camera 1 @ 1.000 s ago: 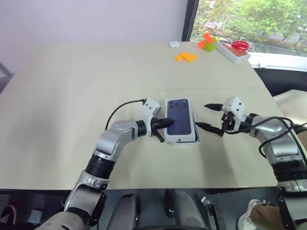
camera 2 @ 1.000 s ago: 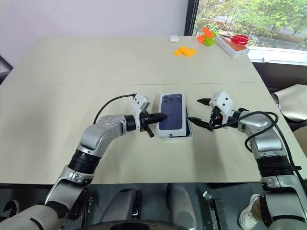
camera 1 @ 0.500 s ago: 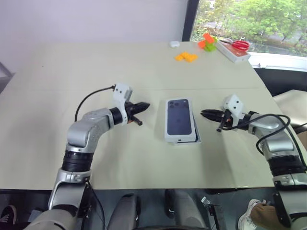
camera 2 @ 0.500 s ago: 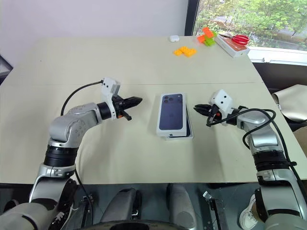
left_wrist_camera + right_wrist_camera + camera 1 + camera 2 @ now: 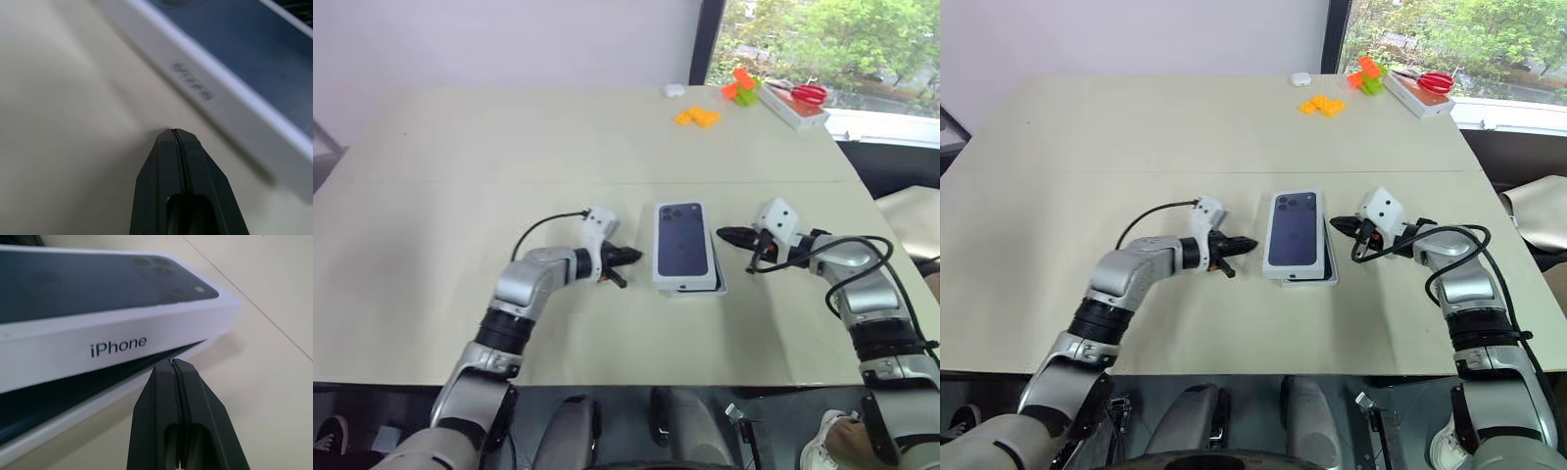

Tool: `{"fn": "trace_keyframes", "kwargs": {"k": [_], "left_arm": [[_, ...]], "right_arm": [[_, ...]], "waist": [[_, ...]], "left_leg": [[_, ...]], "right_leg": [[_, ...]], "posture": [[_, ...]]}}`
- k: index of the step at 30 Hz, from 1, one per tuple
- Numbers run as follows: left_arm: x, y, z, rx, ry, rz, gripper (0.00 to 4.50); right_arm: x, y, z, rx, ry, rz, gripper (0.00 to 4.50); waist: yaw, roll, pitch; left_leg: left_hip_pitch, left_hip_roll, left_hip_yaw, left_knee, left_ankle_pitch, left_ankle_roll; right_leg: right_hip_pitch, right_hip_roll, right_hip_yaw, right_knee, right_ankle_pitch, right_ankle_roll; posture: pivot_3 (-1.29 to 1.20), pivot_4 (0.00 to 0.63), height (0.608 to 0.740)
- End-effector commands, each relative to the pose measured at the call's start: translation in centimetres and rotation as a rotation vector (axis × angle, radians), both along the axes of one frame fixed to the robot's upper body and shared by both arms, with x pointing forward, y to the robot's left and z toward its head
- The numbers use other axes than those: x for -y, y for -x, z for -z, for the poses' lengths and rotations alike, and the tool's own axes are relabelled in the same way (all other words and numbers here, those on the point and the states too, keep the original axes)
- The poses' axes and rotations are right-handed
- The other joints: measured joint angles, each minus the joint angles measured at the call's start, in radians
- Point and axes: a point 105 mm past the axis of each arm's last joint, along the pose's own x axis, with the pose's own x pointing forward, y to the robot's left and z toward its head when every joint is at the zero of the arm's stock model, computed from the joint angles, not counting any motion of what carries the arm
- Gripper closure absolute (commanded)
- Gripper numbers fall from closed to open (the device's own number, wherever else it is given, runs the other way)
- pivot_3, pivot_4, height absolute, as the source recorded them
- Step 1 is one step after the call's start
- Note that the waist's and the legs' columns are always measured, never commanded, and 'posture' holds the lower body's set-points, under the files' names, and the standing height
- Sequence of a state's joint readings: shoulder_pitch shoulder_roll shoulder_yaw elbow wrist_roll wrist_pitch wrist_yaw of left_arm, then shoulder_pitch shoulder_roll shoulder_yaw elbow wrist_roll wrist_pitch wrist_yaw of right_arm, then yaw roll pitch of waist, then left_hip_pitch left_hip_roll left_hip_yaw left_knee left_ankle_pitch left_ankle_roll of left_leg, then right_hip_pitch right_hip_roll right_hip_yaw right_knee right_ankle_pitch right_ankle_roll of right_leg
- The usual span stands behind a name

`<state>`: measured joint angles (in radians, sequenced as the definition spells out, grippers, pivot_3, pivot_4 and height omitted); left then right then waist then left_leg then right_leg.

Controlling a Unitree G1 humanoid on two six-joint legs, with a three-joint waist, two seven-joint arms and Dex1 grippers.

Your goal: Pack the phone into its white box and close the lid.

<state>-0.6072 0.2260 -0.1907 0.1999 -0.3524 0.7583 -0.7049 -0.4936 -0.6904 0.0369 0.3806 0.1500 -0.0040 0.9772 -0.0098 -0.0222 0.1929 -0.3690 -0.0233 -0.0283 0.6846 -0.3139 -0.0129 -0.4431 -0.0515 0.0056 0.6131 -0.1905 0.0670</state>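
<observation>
Left hand [image 5: 625, 257] and right hand [image 5: 732, 235], both pinched shut and empty, flanking the lid [image 5: 683, 241] sitting askew on the white box [image 5: 703, 288], apparently poised to square it.

Office or lab room: big plain tabletop [image 5: 460, 147], bare wall [image 5: 509, 39], window [image 5: 822, 39] past far right corner, trees outside.

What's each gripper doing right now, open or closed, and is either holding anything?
Left gripper: closed, holding nothing, beside the lid.
Right gripper: closed, holding nothing, on the lid's other side.
</observation>
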Motion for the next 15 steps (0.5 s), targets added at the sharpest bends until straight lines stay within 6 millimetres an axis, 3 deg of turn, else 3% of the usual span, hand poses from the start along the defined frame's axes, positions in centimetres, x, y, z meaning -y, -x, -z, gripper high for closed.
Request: {"fn": "trace_keyframes", "kwargs": {"k": [1, 8, 15], "left_arm": [[1.6, 0.3, 0.6, -0.005, -0.039, 0.065, 4.50], [3.4, 0.6, 0.2, 0.000, -0.008, 0.110, 4.50], [3.7, 1.0, -1.5, 0.022, 0.042, 0.124, 4.50]], "right_arm": [[-0.3, -0.2, -1.2, 0.051, 0.008, -0.007, 4.48], [-0.8, 0.0, -1.4, 0.059, 0.012, -0.030, 4.48], [-1.7, 1.0, -1.5, 0.036, -0.023, -0.088, 4.48]], "waist": [[0.000, 0.000, 0.000], [0.001, 0.000, 0.000], [-0.001, 0.000, 0.000]], "left_leg": [[0.000, 0.000, 0.000, 0.000, 0.000, 0.000], [0.004, 0.000, 0.000, 0.000, 0.000, 0.000], [0.004, 0.000, 0.000, 0.000, 0.000, 0.000]], "right_leg": [[0.000, 0.000, 0.000, 0.000, 0.000, 0.000], [0.003, 0.001, 0.000, 0.001, 0.000, 0.000], [0.004, 0.001, 0.000, 0.000, 0.000, 0.000]], "posture": [[0.00, 0.150, 0.740], [0.00, 0.150, 0.740], [0.00, 0.150, 0.740]]}}
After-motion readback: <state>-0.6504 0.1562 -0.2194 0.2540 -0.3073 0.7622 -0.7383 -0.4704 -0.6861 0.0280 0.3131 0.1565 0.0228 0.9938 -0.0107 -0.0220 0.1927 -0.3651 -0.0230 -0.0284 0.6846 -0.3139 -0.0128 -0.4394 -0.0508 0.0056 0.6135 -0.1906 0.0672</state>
